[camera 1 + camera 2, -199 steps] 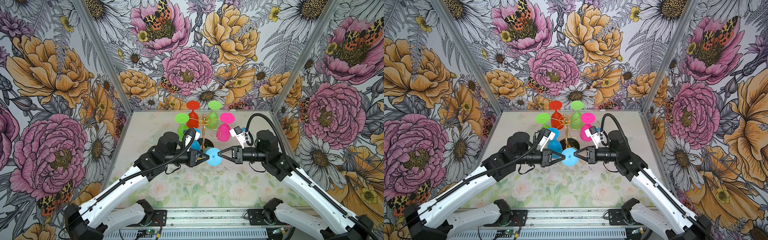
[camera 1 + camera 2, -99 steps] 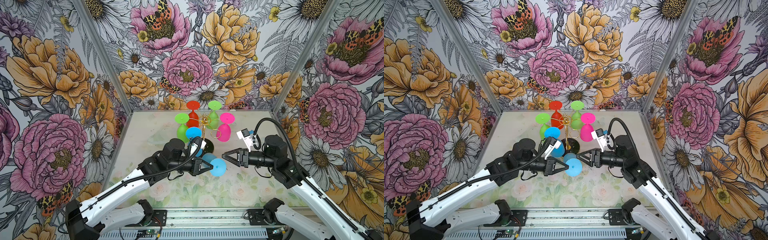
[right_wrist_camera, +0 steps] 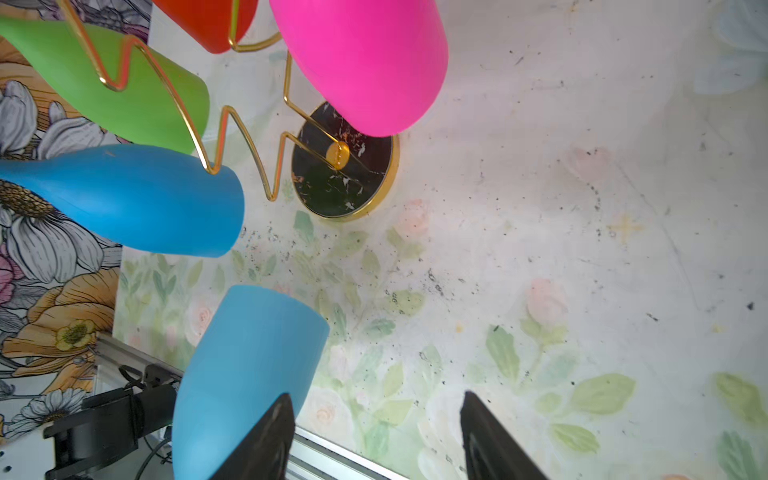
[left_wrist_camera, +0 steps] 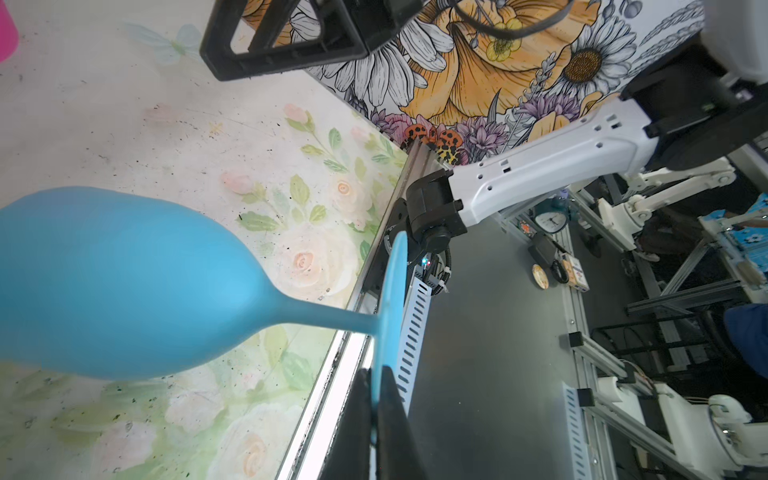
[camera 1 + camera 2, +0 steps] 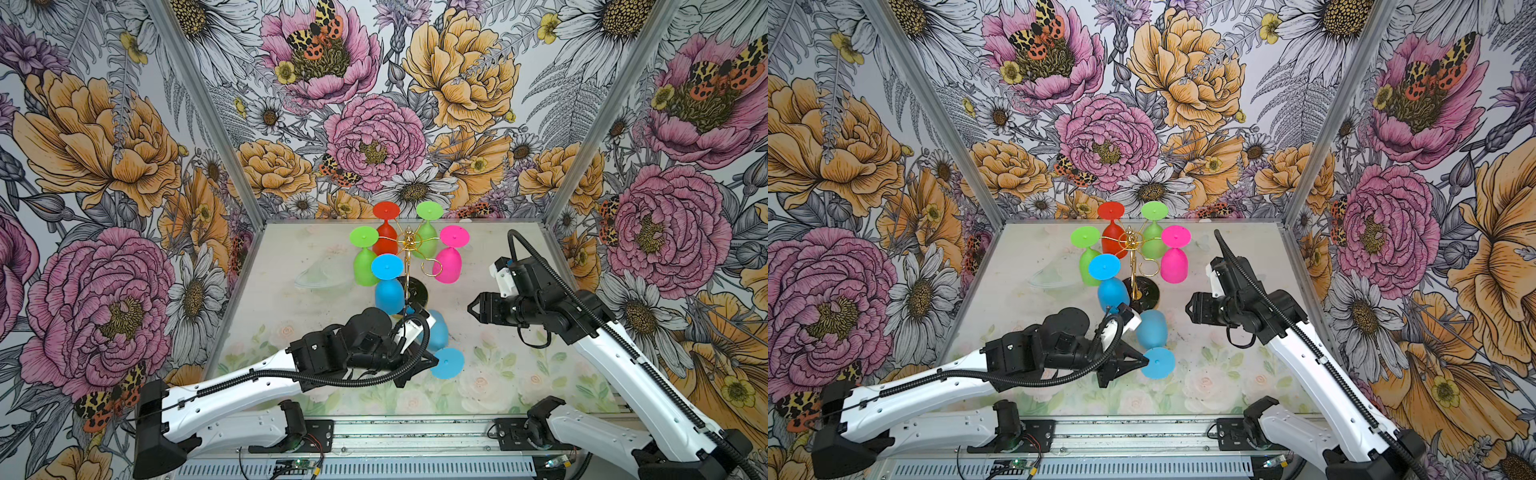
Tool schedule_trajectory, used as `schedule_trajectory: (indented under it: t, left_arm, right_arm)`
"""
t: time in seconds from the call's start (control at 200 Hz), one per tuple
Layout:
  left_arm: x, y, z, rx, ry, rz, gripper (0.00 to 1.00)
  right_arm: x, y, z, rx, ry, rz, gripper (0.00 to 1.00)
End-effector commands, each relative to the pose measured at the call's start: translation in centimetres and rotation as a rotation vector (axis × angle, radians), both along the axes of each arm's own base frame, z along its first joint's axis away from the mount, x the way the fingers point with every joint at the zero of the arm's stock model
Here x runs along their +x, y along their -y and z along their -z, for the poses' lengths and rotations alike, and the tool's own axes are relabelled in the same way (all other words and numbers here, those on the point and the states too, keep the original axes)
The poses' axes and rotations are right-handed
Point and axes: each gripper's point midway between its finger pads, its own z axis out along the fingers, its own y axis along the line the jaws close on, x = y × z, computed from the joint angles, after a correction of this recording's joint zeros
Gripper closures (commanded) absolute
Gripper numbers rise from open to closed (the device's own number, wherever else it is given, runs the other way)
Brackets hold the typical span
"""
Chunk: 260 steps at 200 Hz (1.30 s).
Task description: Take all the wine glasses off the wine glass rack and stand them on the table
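The left gripper is pinching the foot rim of the pale blue wine glass, holding it clear of the wine glass rack over the tabletop's front middle, while the right gripper is gaping empty, and the glass is looking light, slick, probably plastic, so its stem is offering the surer hold.

Lighting is bright, even and diffuse, with only faint shadows on the table. Both top views are sharp. In the left wrist view the close wine glass is soft and the frame edges bow.

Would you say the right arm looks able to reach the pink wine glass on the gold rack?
Probably yes: the open, empty right end effector is near the pink wine glass, on its side of the gold wire rack, nothing between.
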Motion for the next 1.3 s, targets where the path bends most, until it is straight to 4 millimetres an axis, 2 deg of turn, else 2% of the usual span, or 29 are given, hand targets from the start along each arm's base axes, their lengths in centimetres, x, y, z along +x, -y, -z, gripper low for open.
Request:
schedule_trajectory:
  t: [0.0,0.07,0.11,0.145,0.265,0.395,0.505,0.706,0.996,1.296]
  left_arm:
    - [0.7,-0.2,0.1,0.031,0.237,-0.013,1.0]
    - [0.4,-0.1,0.5,0.054,0.341,-0.006,1.0]
    - [0.8,-0.4,0.8,0.071,0.399,-0.031,1.0]
    - [-0.1,-0.2,1.1,0.076,0.44,-0.006,1.0]
    - [-0.7,-0.3,2.3,0.129,0.571,0.035,1.0]
    - [-0.6,-0.7,3.6,0.235,0.756,0.042,1.0]
    - [-0.4,-1.1,4.3,0.325,0.902,0.053,1.0]
    - [-0.4,-1.3,5.2,0.456,1.121,0.069,1.0]
    - [-0.4,-1.4,4.5,0.508,1.3,0.038,1.0]
    - [0.1,-1.8,4.8,0.596,1.393,0.022,1.0]
  right_arm:
    - [-0.2,0.4,-0.6,-0.035,-0.004,-0.028,0.35]
    - [0.0,-0.1,-1.1,-0.017,-0.002,-0.048,0.34]
    - [0.1,-0.4,-1.5,-0.002,0.001,-0.056,0.34]
    - [0.2,-0.7,-1.9,0.013,0.0,-0.067,0.34]
    - [0.2,-2.2,-3.2,0.083,-0.008,-0.124,0.33]
    - [0.4,-3.5,-4.6,0.137,-0.008,-0.175,0.33]
    - [0.4,-4.6,-5.0,0.176,-0.028,-0.221,0.33]
    - [0.7,-5.5,-5.4,0.204,-0.043,-0.248,0.34]
    - [0.5,-6.3,-5.2,0.24,-0.078,-0.29,0.38]
    - [-0.1,-7.3,-5.2,0.286,-0.114,-0.34,0.56]
